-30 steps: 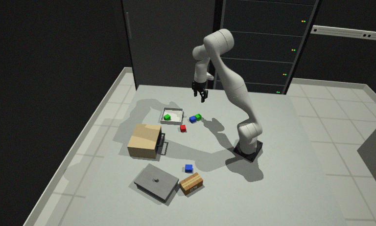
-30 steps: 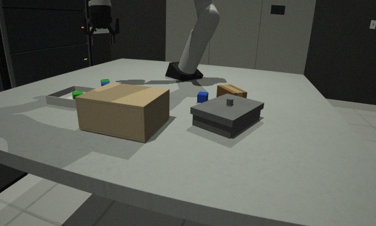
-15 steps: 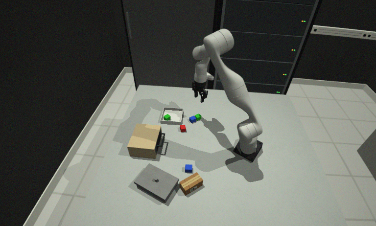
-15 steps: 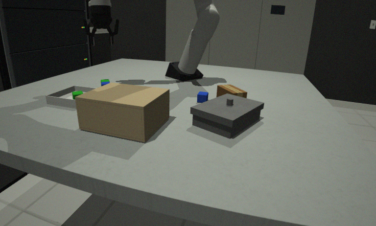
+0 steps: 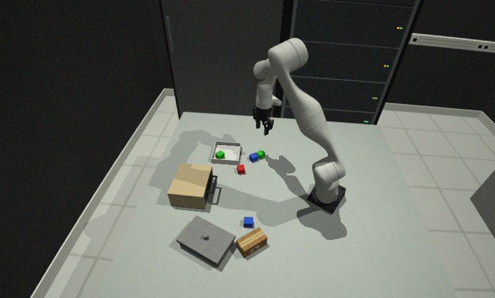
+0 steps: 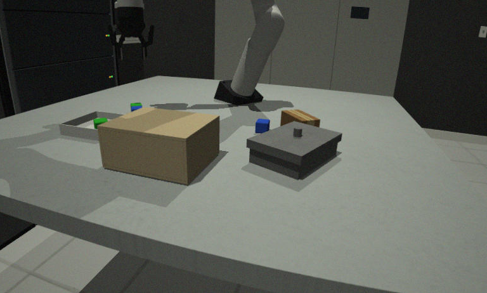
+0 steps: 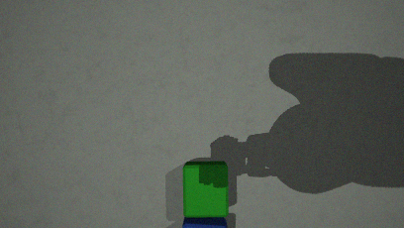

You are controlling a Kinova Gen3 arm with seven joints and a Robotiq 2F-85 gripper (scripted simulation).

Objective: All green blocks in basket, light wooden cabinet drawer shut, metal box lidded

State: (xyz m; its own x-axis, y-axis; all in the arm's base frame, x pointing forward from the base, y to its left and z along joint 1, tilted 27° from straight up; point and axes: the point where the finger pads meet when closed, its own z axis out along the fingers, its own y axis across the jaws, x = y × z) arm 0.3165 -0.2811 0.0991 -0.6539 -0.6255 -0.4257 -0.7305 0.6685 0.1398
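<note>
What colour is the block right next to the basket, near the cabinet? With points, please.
Red (image 5: 240, 169), clearest from the top.

I count five blocks in my sight: two green ones, a first green block (image 5: 220, 154) (image 6: 99, 122) and a second green block (image 5: 260, 154) (image 6: 136, 104) (image 7: 205, 190); two blue ones, a first blue block (image 5: 254, 157) (image 6: 136, 108) (image 7: 204, 223) and a second blue block (image 5: 248, 222) (image 6: 262, 125); and a single red block (image 5: 240, 169). Of larger things I see four, one of each kind: one basket (image 5: 225, 161) (image 6: 78, 132), one light wooden cabinet (image 5: 192, 179) (image 6: 143, 154), one metal box (image 5: 185, 248) (image 6: 299, 170) and one brown carton (image 5: 252, 242) (image 6: 299, 118). I also make out one lid (image 5: 209, 246) (image 6: 274, 141), with one knob (image 5: 205, 237) (image 6: 297, 132).
</note>
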